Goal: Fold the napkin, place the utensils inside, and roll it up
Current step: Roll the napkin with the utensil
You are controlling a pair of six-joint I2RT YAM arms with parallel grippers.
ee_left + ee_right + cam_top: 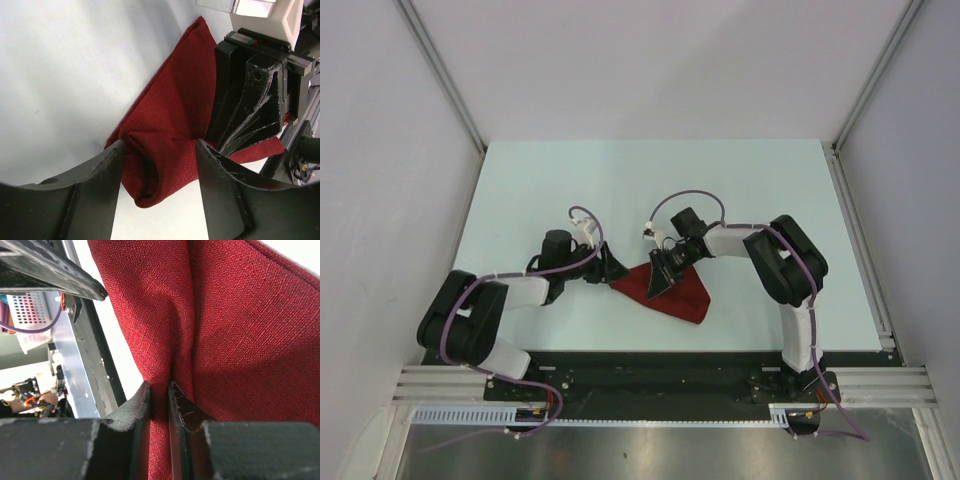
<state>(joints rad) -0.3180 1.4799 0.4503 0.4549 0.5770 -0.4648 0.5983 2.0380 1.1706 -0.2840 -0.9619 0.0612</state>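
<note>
Right pincer (159, 385): pinched a raised ridge of dark red square napkin of soft woven fabric (240, 315), fingers pressed nearly together. Left pincer (160, 142): stood spread, straddling the cloth's rolled, bunched corner; contact with either finger not discernible.

Clearances: left wide bare surface on pale green flat tabletop (620, 180) toward far edge and both sides; bounded left, right and rear by white enclosure walls (380, 150).

Napkin position: lay near the tabletop's front edge, between both pincers, just ahead of black base rail (650, 370). Napkin appearance: gathered into a rough triangle, creased, one long straight hem showing.
</note>
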